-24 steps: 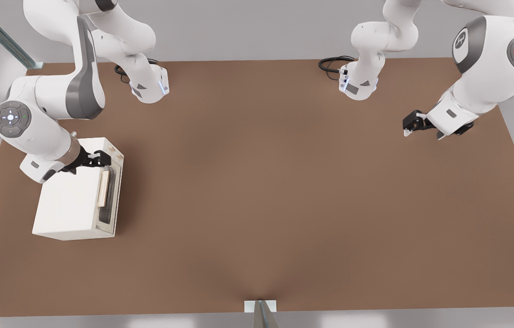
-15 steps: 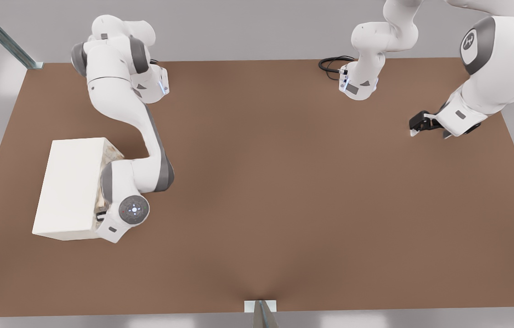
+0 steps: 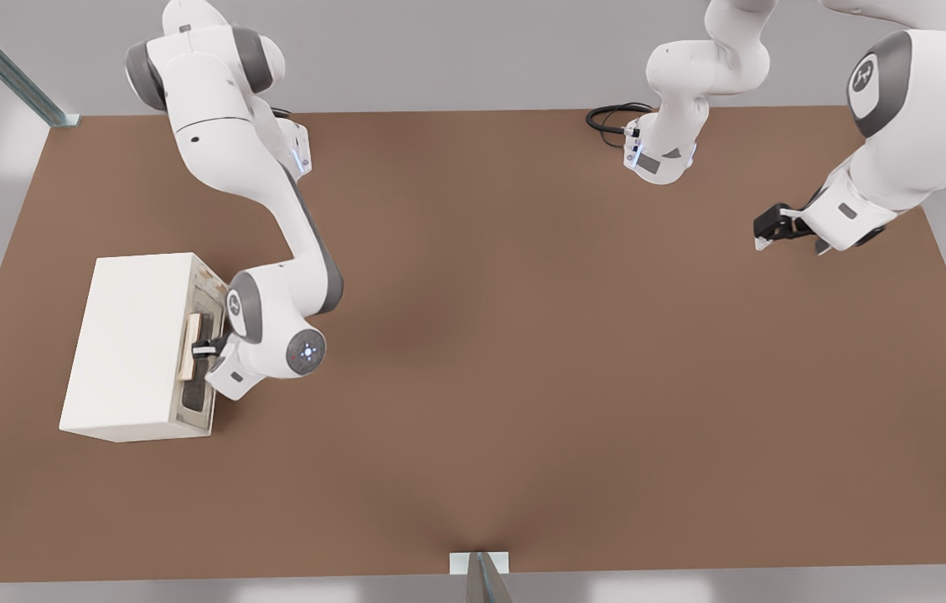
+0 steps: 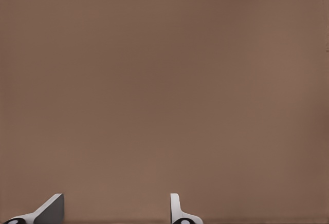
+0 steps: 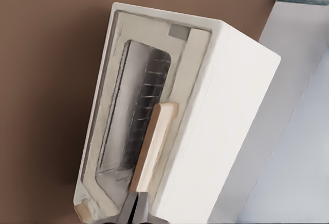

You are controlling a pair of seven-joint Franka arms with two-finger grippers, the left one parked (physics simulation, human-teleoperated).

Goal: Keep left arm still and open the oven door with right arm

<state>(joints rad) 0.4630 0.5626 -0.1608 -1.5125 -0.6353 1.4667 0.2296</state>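
Note:
The oven is a cream-white box at the front view's left, and the right wrist view shows the oven close up. The oven door faces the front view's right and looks closed against the box. In the wrist view the oven door has a dark window with a rack behind it. A pale wooden bar handle runs along the door, and the handle reaches down to my gripper. My gripper sits at the handle's middle; the gripper shows dark fingers pressed together. Whether they pinch the bar is hidden.
The oven stands on a brown table. The working arm's elbow hangs just to the front view's right of the door. A black cable lies at the far edge by an arm base.
The working arm has swung from above the oven round to the door side. Its gripper, over the oven's top far corner at first, now sits at the handle's middle. The oven has stayed put.

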